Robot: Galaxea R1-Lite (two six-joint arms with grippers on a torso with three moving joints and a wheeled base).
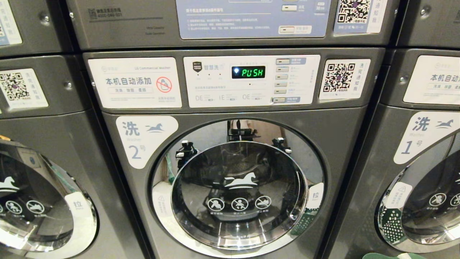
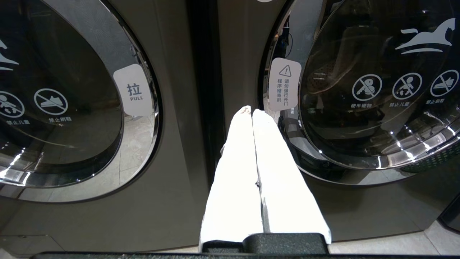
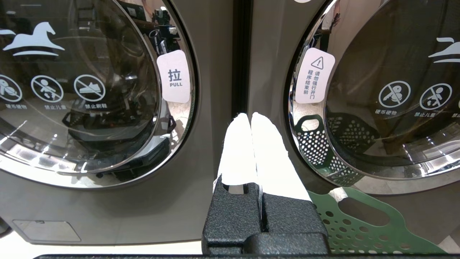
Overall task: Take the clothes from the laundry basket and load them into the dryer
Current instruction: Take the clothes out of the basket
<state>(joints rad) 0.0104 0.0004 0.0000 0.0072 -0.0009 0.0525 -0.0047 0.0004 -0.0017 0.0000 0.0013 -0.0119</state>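
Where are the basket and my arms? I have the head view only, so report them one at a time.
Observer: The green laundry basket sits low in front of the right-hand machine, beside the right gripper.
Operator: Report the right jaws.
Observer: Shut and empty, aimed at the gap between the middle machine and the right-hand one.
Operator: Now the left arm.
Observer: The left gripper is shut and empty as well, aimed near the gap between the left-hand machine and the middle one.
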